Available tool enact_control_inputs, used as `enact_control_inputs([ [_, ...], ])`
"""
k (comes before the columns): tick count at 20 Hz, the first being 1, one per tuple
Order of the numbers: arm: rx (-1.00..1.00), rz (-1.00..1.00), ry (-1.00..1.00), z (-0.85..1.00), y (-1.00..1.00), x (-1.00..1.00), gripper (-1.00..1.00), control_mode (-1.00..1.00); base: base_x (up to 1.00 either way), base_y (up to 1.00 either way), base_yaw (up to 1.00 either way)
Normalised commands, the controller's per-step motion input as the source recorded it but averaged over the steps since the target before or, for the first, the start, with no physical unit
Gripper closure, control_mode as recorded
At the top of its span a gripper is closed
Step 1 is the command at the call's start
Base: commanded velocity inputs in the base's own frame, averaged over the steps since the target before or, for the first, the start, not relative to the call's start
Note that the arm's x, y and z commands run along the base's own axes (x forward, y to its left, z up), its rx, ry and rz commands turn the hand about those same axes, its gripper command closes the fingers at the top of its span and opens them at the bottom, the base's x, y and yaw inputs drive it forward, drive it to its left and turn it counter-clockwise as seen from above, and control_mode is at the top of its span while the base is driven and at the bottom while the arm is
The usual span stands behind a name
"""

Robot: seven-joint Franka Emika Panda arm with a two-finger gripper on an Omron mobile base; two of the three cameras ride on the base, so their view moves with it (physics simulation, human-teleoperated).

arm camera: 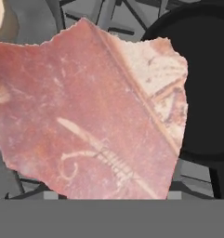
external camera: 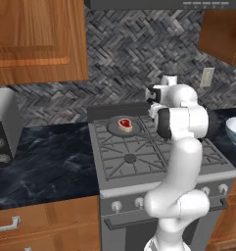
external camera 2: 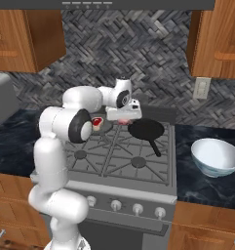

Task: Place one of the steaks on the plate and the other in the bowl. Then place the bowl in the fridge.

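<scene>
Hand (external camera 2: pixel 123 118) above stove (external camera 2: pixel 124 156), apparently pinching steak (arm camera: pixel 92 111) between widely spread fingers, beside black pan (external camera 2: pixel 146 130)

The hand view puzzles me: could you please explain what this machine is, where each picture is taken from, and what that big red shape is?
The machine is a white robot arm on a base that can drive, ending in a two-finger gripper. Two cameras ride on the base behind the arm, one to its left and one to its right, and both look over a stove. The third camera sits on the hand and looks along the gripper. The red shape is a raw steak very close to that camera; it appears to be gripped and held above the burners. A second steak lies on a plate at the stove's back left. A black pan sits to the right of the plate, and a bowl stands on the counter right of the stove.
</scene>
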Motion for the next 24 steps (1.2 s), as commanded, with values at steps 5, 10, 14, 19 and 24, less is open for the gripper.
enact_control_inputs([
  [5, -0.07, 0.00, -0.21, 0.54, 0.43, -1.00, 1.00, -1.00, 0.00, 0.00, 0.00],
  [10, 0.00, 0.00, -0.10, 0.92, 0.12, -1.00, 1.00, -1.00, 0.00, 0.00, 0.00],
  [14, 0.01, 0.00, 0.00, 0.55, 0.00, -1.00, 1.00, -1.00, 0.00, 0.00, 0.00],
  [19, 0.03, -0.06, 0.17, 0.31, 0.00, -0.53, 1.00, -1.00, 0.00, 0.00, 0.00],
  [24, 0.15, -0.16, 0.28, 0.03, 0.22, -0.10, 1.00, -1.00, 0.00, 0.00, 0.00],
])
